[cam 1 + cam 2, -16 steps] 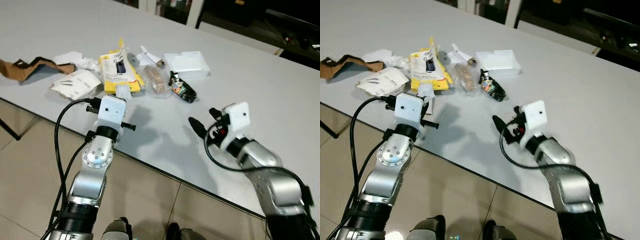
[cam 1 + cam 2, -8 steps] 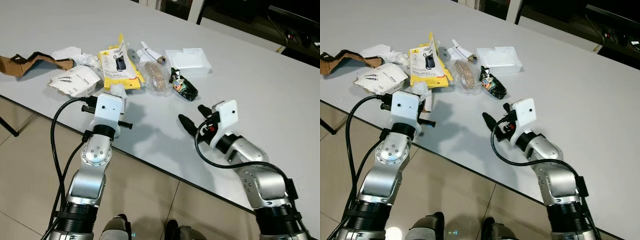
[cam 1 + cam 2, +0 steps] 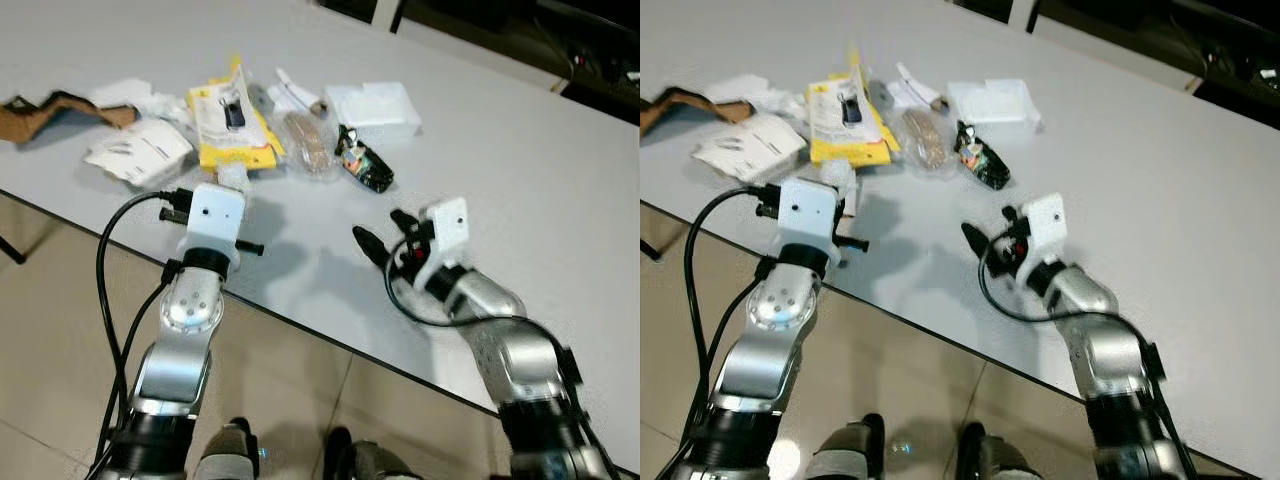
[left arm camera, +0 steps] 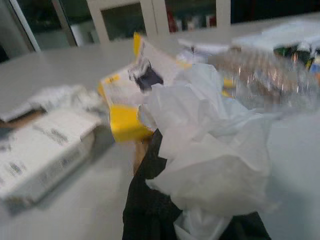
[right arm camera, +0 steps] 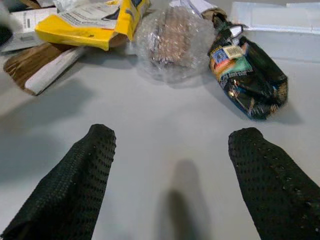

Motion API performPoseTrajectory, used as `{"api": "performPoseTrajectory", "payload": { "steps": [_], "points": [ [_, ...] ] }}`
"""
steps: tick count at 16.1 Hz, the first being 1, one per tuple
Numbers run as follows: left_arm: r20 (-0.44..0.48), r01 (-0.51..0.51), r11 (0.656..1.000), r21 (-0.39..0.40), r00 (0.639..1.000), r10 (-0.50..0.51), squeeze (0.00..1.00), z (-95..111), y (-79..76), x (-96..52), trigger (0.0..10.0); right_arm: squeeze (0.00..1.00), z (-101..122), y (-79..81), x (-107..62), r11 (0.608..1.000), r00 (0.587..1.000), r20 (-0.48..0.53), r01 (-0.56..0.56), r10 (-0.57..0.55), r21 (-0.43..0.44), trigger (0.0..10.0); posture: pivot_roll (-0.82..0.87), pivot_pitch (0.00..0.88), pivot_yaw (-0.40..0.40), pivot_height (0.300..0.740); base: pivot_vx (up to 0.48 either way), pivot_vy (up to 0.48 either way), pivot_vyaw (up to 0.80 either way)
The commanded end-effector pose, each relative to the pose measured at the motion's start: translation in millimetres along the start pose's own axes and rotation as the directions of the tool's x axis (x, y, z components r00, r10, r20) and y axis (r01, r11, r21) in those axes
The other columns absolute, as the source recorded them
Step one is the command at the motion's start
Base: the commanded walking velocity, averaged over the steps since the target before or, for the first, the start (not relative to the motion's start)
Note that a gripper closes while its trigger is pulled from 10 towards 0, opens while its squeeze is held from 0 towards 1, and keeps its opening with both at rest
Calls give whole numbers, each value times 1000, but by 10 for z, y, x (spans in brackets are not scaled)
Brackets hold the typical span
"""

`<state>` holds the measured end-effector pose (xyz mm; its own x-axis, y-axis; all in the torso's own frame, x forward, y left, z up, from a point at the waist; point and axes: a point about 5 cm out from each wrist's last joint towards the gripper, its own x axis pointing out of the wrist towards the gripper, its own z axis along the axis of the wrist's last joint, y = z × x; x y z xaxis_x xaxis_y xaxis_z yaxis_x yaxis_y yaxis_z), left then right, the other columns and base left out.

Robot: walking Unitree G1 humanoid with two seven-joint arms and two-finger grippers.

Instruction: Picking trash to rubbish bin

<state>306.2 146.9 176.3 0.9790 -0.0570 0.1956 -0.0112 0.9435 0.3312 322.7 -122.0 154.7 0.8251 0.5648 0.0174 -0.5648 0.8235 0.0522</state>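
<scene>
Trash lies in a heap on the grey table [image 3: 520,150]: a yellow package [image 3: 232,125], a bubble-wrap bundle [image 3: 308,145], a dark snack bag [image 3: 365,170] and a white box [image 3: 375,105]. My left gripper [image 4: 155,147] is at the near side of the heap, shut on a crumpled white tissue [image 4: 210,150]. My right gripper [image 3: 380,230] hovers low over the bare table, open, fingers spread wide. In the right wrist view the snack bag [image 5: 247,80] and the bubble-wrap bundle [image 5: 172,42] lie just beyond the right gripper [image 5: 174,135].
A white paper packet [image 3: 140,155] and torn brown cardboard [image 3: 60,105] lie at the left end of the heap. The table's near edge [image 3: 320,340] runs under the left wrist and the right forearm, with tiled floor [image 3: 60,330] below. Dark furniture stands beyond the far side.
The head view has shifted slightly. My right gripper has moved a little left and down, closer to the dark snack bag. The left arm has kept its place by the heap.
</scene>
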Motion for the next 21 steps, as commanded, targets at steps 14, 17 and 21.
{"api": "performPoseTrajectory", "payload": {
  "steps": [14,17,21],
  "points": [
    [-53,-53,997,54,997,56,0,1,160,-201,10000,0,348,-500,443,985,991,79,116,-106,-129,10000,422,328,-181,740,0,0,0],
    [-58,-49,997,53,997,52,0,0,144,-209,10000,0,335,-514,501,988,995,50,92,-86,-121,10000,423,332,-182,740,0,0,0],
    [-66,-47,997,59,997,51,0,-13,166,-226,10000,0,346,-590,509,988,994,31,108,-106,-111,4706,436,335,-179,740,0,0,0]
  ]
}}
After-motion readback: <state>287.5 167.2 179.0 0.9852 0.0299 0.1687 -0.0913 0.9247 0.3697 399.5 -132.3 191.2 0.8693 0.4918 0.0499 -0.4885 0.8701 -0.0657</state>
